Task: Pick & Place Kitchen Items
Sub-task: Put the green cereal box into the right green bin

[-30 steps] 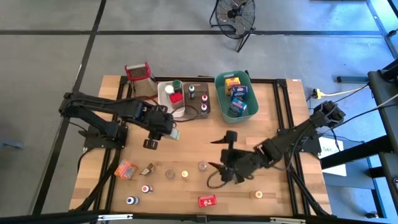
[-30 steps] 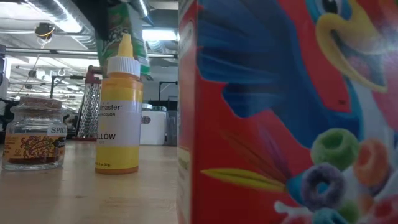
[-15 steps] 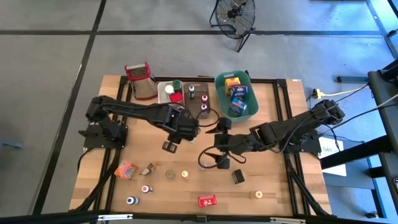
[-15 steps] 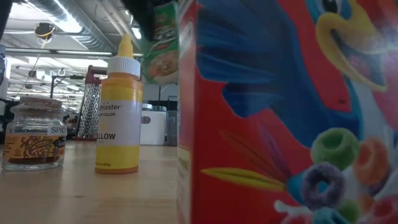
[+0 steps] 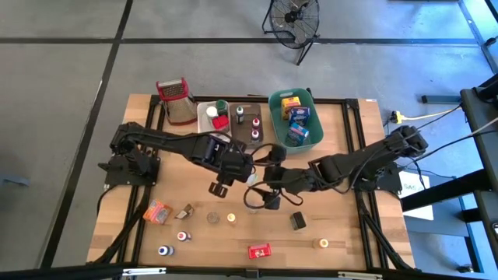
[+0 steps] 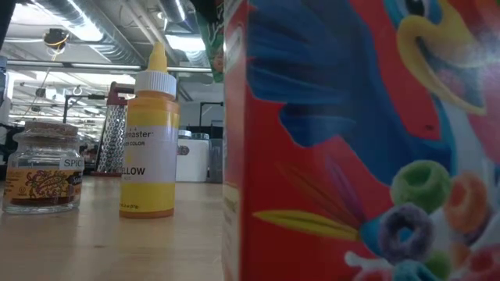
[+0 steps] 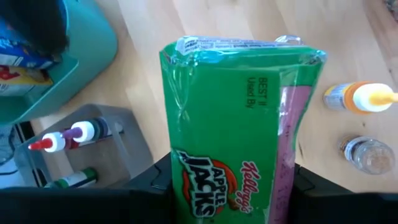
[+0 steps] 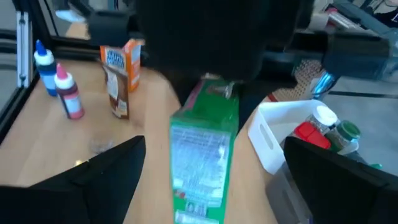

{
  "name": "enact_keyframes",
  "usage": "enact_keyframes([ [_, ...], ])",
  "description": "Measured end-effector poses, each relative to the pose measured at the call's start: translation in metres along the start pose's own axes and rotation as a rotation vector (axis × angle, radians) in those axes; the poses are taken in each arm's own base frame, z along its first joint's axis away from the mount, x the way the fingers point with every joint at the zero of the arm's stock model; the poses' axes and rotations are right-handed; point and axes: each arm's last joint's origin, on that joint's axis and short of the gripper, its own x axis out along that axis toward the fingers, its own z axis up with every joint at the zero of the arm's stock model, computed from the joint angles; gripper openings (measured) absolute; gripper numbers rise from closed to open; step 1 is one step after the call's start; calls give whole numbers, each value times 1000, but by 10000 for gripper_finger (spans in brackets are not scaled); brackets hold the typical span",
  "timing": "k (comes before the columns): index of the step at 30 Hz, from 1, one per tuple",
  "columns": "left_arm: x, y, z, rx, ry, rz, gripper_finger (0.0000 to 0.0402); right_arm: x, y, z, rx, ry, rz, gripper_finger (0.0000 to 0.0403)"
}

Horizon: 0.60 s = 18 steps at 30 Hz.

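the left gripper (image 5: 220,187) hangs over mid-worktop, just in front of the teal bin (image 5: 274,117), its jaws pinching a green apple jacks box (image 7: 239,130) across the narrow faces. the box's long axis runs straight out from the jaws, its sealed top end leading. the right gripper (image 5: 261,194) sits just beside it, on the side away from the left arm's base, jaws spread wide and holding nothing; in the right wrist view the box (image 8: 202,158) stands upright between those dark fingers, close in front. so the box lies dead ahead of the right jaws, and both arms are about equally near, which reads like a handover or a near crossing of paths.

the teal bin lies beyond the box with other boxes already in it; the brown bin (image 5: 261,128) with small bottles and the white bin (image 5: 204,117) stand beside it. toward the worktop's front edge lie loose items: a yellow bottle (image 6: 150,133), a spice jar (image 6: 43,168), a froot loops box (image 6: 359,140). open room is mostly to the sides and in front; the risk, i judge, is the two arms fouling each other.
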Motion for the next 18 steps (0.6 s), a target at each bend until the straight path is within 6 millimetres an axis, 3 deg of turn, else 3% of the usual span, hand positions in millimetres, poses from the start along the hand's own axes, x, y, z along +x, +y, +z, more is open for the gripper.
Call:
enact_keyframes([
  [11,0,1,3,36,-25,24,145,26,1,-4,-32,-21,-24,385],
  [18,0,-1,3,52,-27,21,144,29,-2,-3,-39,-18,37,385],
])
